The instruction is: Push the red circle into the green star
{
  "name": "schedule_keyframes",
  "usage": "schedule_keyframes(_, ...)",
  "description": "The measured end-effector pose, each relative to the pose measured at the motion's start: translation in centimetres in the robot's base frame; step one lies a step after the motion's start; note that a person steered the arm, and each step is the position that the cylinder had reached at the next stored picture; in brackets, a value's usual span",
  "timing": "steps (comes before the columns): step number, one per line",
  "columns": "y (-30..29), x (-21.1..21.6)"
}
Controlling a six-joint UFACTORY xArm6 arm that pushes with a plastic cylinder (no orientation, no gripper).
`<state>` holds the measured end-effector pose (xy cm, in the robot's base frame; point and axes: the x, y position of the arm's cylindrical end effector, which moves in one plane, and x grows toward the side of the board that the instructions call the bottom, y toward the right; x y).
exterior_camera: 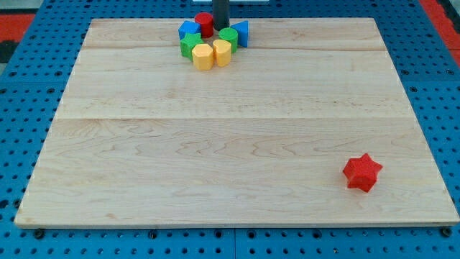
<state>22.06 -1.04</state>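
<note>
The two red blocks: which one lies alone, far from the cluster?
The red star-shaped block, near the view's bottom right, lies alone. The red circle block sits in the cluster at the view's top, just left of my tip.

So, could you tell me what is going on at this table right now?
My tip is at the view's top edge of the board, just right of the red circle, which sits in a tight cluster with the green star, blue, green and yellow blocks. A red star lies alone near the view's bottom right.

Red circle (204, 23) stands upright at the view's top, just above the green star (190, 45).
</note>
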Motion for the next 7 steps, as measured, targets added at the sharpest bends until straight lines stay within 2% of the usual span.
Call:
schedule_keyframes(1,4.2,0.0)
schedule_keyframes(2,3.6,-2.8)
schedule_keyframes(3,0.6,-2.8)
schedule_keyframes(4,-11.2,-2.9)
schedule_keyframes(5,-14.0,-2.3)
schedule_keyframes(6,-15.8,1.5)
schedule_keyframes(7,-15.6,7.6)
